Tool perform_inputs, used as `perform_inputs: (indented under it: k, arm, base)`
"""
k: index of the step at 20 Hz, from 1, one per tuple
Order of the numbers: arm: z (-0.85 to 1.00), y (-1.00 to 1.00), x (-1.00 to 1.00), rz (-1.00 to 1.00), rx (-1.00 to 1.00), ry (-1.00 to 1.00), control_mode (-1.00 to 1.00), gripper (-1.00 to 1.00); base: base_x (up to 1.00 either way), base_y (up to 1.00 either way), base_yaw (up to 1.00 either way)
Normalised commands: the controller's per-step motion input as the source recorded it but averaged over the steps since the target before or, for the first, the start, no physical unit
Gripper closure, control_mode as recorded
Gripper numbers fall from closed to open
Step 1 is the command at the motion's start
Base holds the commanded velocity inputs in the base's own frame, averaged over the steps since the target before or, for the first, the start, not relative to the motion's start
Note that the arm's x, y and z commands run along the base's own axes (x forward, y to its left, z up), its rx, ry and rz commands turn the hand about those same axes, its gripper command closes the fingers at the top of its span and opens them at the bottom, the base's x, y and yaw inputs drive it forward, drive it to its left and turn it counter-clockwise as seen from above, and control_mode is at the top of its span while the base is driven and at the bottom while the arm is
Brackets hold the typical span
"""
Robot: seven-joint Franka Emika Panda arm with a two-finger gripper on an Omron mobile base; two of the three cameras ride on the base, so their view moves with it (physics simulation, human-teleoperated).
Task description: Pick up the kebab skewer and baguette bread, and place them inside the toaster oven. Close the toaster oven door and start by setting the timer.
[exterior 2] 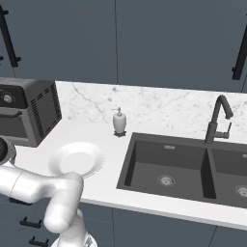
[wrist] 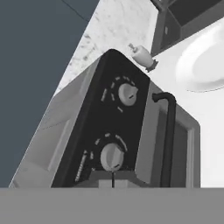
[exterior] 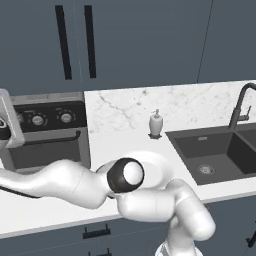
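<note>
- Toaster oven point(exterior: 47, 132), the boxy black and grey countertop one, stands at your left on the white marble counter point(exterior: 125, 142); its grey-framed glass door point(exterior: 45, 152) with the thin black bar handle point(exterior: 52, 140) is shut and upright.
- Knobs: in the hand view you look closely at the black control panel point(wrist: 103, 135), rolled sideways; two round silver knobs point(wrist: 127, 93) sit on it, ringed by pale tick marks; a strip of white lettering runs beside the nearer knob, too blurred for you to read.
- Gripper: its fingertips show just above the grey band of the hand view, nearly together, so the jaws are closed; the white arm point(exterior: 75, 182) reaches left toward the oven.
- Round white plate point(exterior 2: 76, 159) lies on the counter in front of the oven; a small white soap dispenser point(exterior 2: 119, 120) stands by the backsplash; the dark double sink point(exterior 2: 166, 166) and black faucet point(exterior 2: 217, 120) lie to your right.
- No brand name legible anywhere.
</note>
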Motion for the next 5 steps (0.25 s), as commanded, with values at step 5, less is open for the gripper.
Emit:
perform_inputs:
  k: [5]
  arm:
    - [-0.19,0.39,-0.41,-0.20,0.46,0.06,-1.00,1.00]
  base:
    - [0.00,0.00,0.00]
